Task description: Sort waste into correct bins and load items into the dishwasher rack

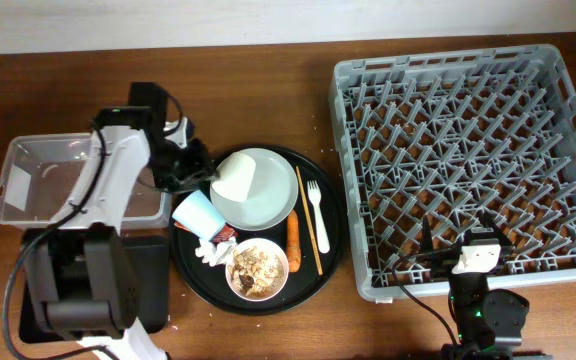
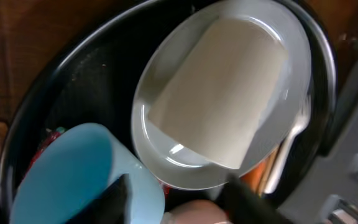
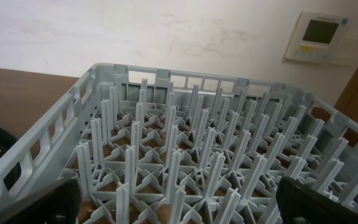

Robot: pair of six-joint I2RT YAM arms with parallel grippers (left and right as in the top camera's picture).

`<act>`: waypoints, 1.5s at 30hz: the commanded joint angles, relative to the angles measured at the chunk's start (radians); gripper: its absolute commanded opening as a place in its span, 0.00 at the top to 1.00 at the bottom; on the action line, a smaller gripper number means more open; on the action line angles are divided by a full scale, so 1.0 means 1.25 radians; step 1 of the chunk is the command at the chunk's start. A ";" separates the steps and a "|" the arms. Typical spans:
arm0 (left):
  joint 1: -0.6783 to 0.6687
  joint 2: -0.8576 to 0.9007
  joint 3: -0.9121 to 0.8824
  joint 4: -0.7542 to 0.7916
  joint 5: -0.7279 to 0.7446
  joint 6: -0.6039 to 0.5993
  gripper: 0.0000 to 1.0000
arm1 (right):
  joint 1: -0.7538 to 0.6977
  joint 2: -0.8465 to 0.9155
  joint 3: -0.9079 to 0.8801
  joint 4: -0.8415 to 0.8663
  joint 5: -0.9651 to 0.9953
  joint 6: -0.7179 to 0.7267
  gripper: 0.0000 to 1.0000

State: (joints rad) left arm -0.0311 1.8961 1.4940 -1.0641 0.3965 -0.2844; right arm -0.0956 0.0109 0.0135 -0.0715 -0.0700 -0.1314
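Note:
A pale grey-green plate (image 1: 268,200) lies on the round black tray (image 1: 333,240) with a white cup (image 1: 236,178) on its side on it. A light blue cup (image 1: 196,212), white tissue (image 1: 210,253), a red wrapper (image 1: 226,237), a white bowl of food scraps (image 1: 258,268), a carrot (image 1: 293,257), a fork (image 1: 317,215) and chopsticks (image 1: 309,205) share the tray. My left gripper (image 1: 192,166) is open above the tray's left edge; in its wrist view the fingers (image 2: 179,205) straddle the blue cup (image 2: 73,174) and the plate (image 2: 160,99) rim. My right gripper (image 1: 463,245) is open and empty over the dishwasher rack's (image 1: 448,62) front edge.
The clear tub (image 1: 28,150) stands at the far left. The shallow black tray (image 1: 153,270) lies in front of it, partly under my left arm. The rack (image 3: 166,74) fills the right wrist view between the open fingers (image 3: 179,211). A wall runs behind the table.

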 commanded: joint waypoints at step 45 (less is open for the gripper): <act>-0.219 -0.220 -0.453 0.178 -0.248 -0.245 0.77 | 0.003 -0.006 -0.006 -0.001 0.002 0.001 0.01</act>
State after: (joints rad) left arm -0.3027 1.6268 0.9363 -0.8440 0.0780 -0.5831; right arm -0.0956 0.0109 0.0132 -0.0715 -0.0700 -0.1310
